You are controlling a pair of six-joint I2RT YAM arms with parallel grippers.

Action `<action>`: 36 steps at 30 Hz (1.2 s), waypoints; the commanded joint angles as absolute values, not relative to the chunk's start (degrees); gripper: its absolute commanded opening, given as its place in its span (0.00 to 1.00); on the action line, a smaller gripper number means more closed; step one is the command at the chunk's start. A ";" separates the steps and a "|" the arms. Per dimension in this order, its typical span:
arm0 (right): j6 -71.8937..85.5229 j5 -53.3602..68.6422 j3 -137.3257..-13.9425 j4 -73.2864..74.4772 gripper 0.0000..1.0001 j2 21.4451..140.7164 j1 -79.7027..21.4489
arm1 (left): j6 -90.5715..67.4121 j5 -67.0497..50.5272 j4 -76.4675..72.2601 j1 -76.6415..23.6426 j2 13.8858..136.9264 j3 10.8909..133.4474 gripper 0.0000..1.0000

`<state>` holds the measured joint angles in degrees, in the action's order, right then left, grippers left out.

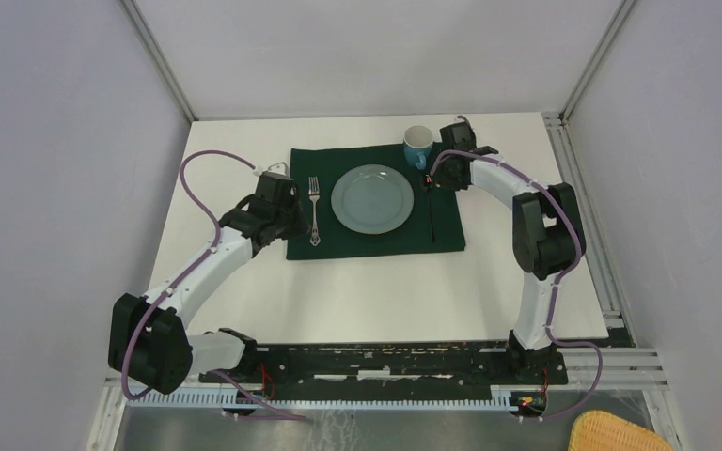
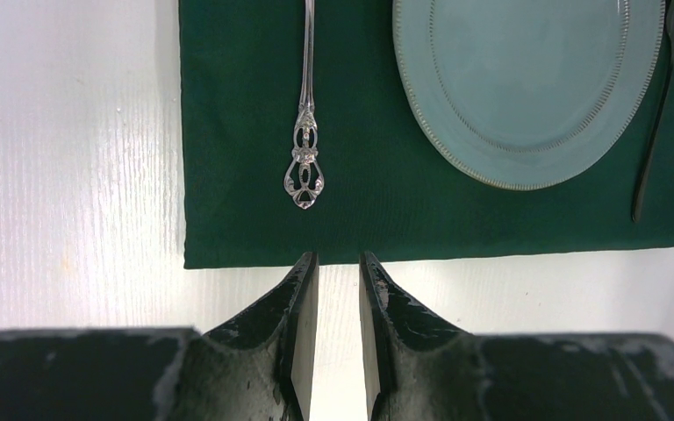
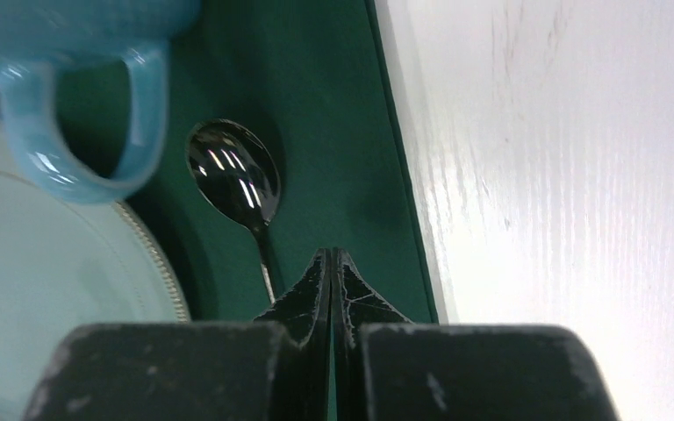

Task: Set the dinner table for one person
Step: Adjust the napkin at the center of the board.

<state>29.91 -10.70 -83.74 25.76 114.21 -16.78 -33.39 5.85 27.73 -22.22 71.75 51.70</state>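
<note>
Carefully: you're hovering the left tool [image 2: 338, 263], slightly apart, at nine o'clock of the round pale-blue plate [image 1: 371, 199], the right tool [image 3: 331, 254], closed, at two; both are above the flat white tabletop [image 1: 385, 291] underneath.

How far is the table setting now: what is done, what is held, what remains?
Looks done: green cloth on the dinner table, plate in its middle, fork left of the plate, dark spoon right of it, blue mug at the far right corner. In hand: nothing; left claw slightly open, right claw shut, both empty. Left: perhaps a knife, none visible.
</note>
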 commanded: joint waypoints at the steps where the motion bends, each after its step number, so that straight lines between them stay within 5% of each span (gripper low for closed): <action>1: 29.89 -10.33 -88.46 25.99 0.00 116.24 -16.99 | -34.10 5.29 25.52 -21.87 70.63 51.33 0.31; 36: 32.69 -13.71 -82.60 29.20 0.00 117.85 -17.02 | -33.49 4.58 25.37 -21.40 71.00 52.10 0.31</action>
<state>32.08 -11.73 -84.84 24.25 119.09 -16.78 -33.36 5.41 27.51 -21.82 71.75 51.24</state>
